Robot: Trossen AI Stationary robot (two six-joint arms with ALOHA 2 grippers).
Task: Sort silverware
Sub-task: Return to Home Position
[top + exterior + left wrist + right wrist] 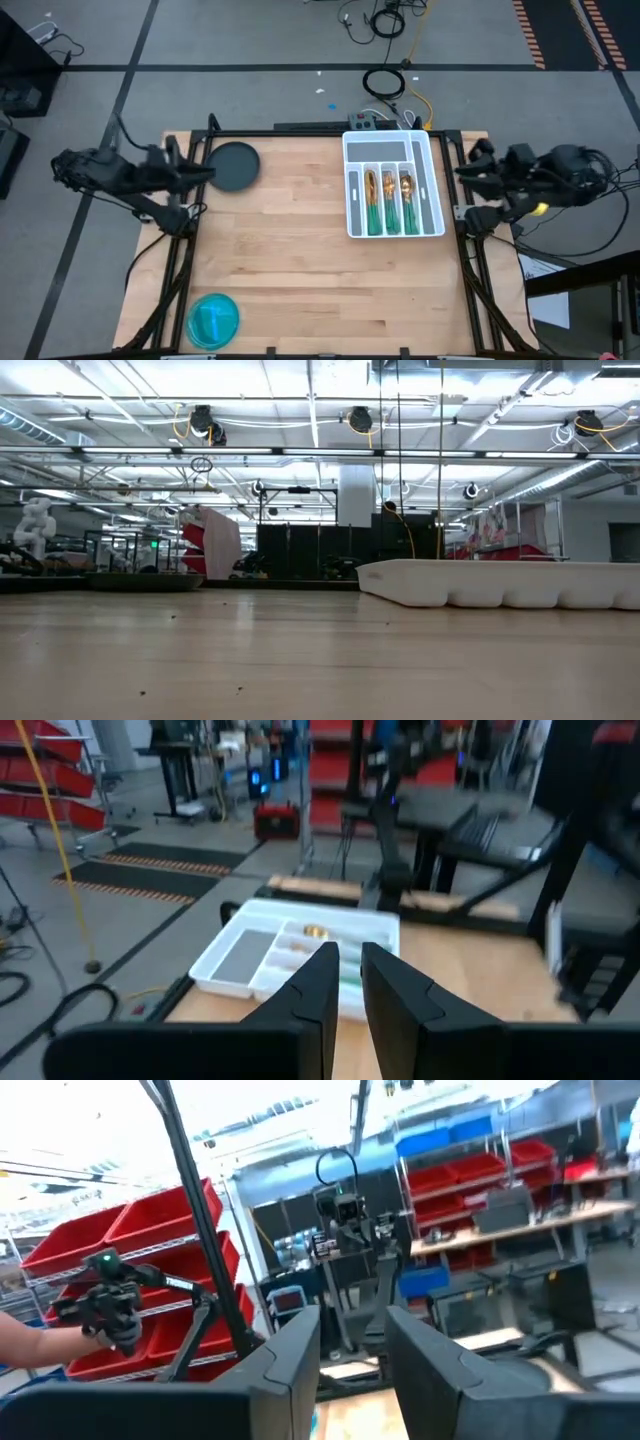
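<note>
Right of centre in the high view: the white slotted tray [347, 190] lies on the wooden table [290, 270]. The silverware [388, 200] is lined up in three neighbouring long slots, gold heads toward the top of the frame and green handles toward the bottom.
Done so far: every piece I can find sits inside the tray. No loose fork, spoon or knife shows on the bare wood in the high or the low view.
Left to do: by my reading, nothing of the sorting itself, only parking the arms. Whether each slot holds one kind only is too small to tell.
Left arm: the left gripper [205, 173] hangs at the table's left edge, just beside a dark round plate [236, 165], and points toward the tray. In the left wrist view its fingers [310, 995] are parted by a narrow slit with nothing between them.
Right arm: the right gripper [470, 180] sits at the table's right edge, just right of the tray. Its fingers [290, 1360] stand apart with a wider gap, empty.
Silverware and fingers: well apart from the left gripper, across the table's middle; near the right gripper but not touching it.
Lower left corner: a blue bowl [213, 320], well apart from the tray.
</note>
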